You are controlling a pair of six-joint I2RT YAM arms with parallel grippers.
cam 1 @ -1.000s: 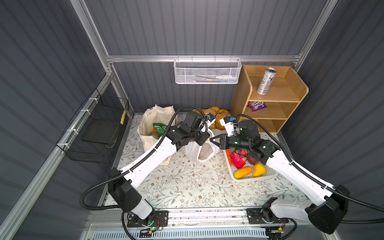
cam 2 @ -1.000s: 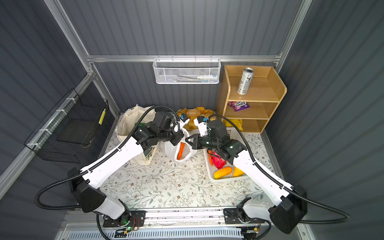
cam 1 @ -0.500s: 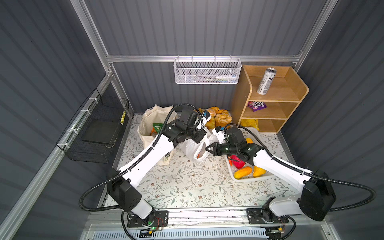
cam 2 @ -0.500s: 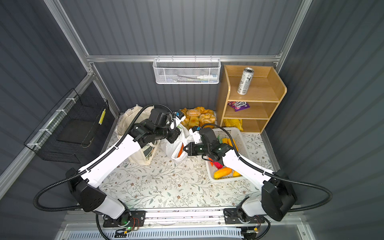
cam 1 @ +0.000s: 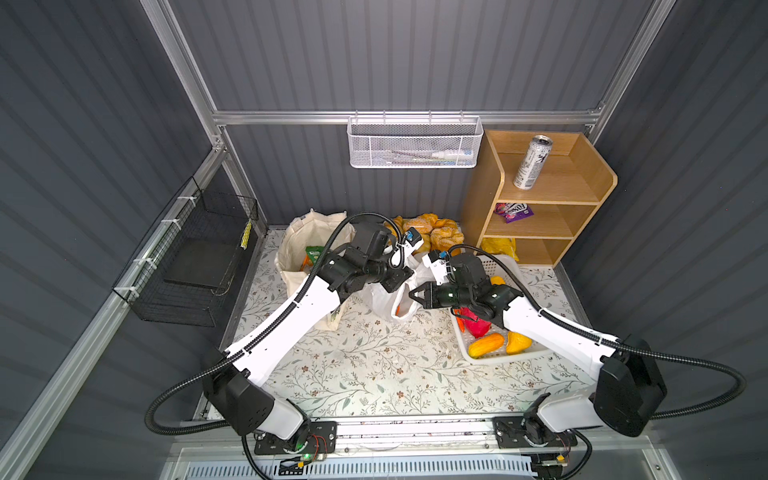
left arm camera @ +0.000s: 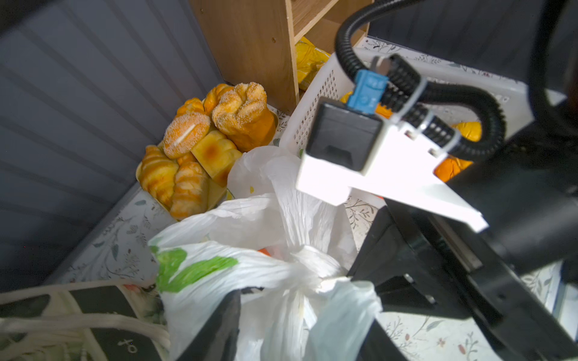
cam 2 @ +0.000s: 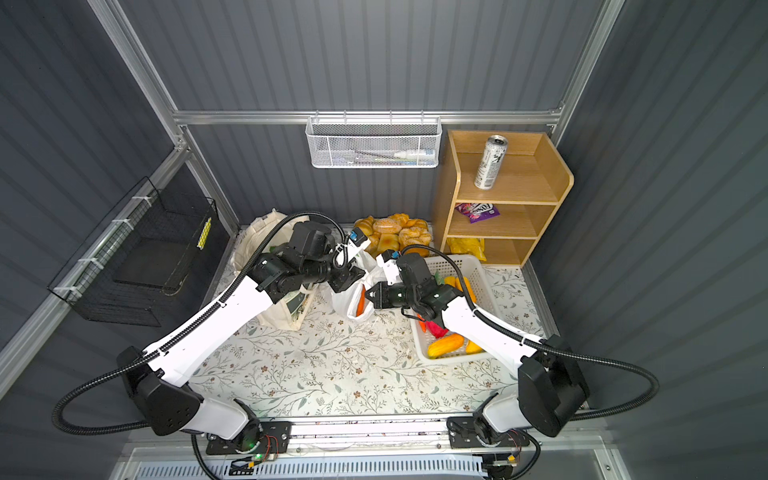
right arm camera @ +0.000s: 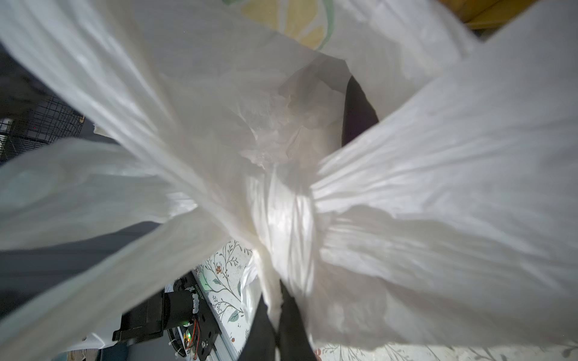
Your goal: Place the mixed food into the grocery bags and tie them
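Your right gripper (right arm camera: 275,312) pinches a twisted handle of the plastic bag (left arm camera: 256,218); your left gripper (left arm camera: 303,318) gapes around its knotted neck.

The left arm (cam 1: 286,320) and right arm (cam 1: 557,336) have long white parts and chunky black joints. A bumpy black hose (left arm camera: 344,43) hangs off each. The right gripper (cam 1: 413,295) is black; a white camera holder (left arm camera: 391,156) carries a blue plug (left arm camera: 366,90).
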